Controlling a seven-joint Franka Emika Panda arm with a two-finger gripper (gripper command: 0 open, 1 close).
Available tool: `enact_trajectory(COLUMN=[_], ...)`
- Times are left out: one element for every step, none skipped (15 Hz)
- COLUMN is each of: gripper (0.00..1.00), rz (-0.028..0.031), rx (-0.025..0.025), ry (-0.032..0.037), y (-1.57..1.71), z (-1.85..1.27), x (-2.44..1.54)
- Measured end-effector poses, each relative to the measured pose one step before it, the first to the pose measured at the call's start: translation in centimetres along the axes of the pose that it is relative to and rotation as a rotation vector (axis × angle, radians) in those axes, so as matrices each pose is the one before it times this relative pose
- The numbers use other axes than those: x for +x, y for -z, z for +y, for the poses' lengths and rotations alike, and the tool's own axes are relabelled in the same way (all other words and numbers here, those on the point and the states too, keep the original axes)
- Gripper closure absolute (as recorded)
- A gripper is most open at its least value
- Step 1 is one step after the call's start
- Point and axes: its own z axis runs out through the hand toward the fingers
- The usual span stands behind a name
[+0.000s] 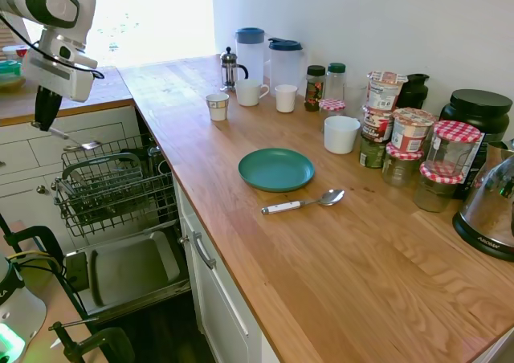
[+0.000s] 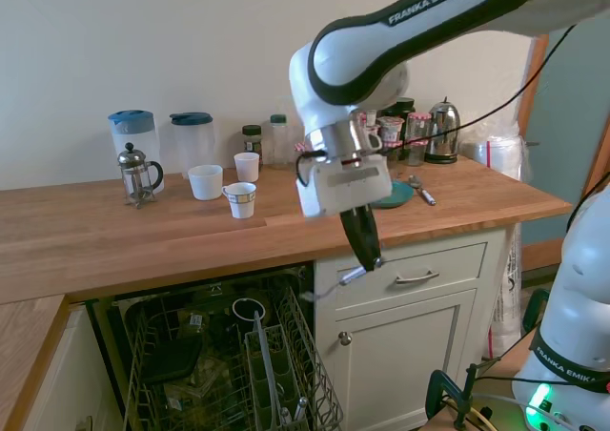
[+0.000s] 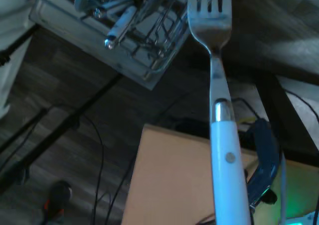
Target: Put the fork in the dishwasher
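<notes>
Kitchen, wooden table (image 1: 337, 250), dishwasher (image 1: 120, 186) open at its 9 o'clock.
Jaws (image 2: 366, 250) clamped on fork (image 2: 355, 274), held above the rack; spoon (image 1: 303, 203) stays by plate (image 1: 275, 169).

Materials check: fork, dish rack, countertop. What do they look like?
Fork: dull silver metal head and neck, slightly smudged; smooth white handle with a rivet, probably plastic. It is held in the gripper. Dish rack: thin grey wire, looks coated rather than bare steel. Countertop: wood, visible grain and plank joints, satin finish.
</notes>
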Motion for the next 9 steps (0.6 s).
enact_trajectory(gripper=[1.00,1.00,1.00,1.00,1.00,1.00,1.00,1.00,1.00], rz=[-0.01956,-0.01363,-0.00913,-0.00862,-0.00824,-0.00378,-0.00179,-0.00164,-0.00224], rx=[-0.02907,-0.02448,-0.02109,-0.01988,-0.01484,-0.01258,-0.01024,-0.00659,-0.00692], ry=[-0.00229,-0.00145,-0.00248,-0.00241,-0.00090,-0.00095,-0.00254,-0.00371,-0.00491], y=[-0.843,-0.593,-0.428,-0.358,-0.213,-0.151,-0.180,-0.091,-0.044], z=[-1.257,-1.190,-1.109,-1.111,-1.096,-1.096,-1.070,-0.998,-0.812], x=[0.529,0.667,0.679,0.626,0.571,0.508,0.476,0.559,0.607])
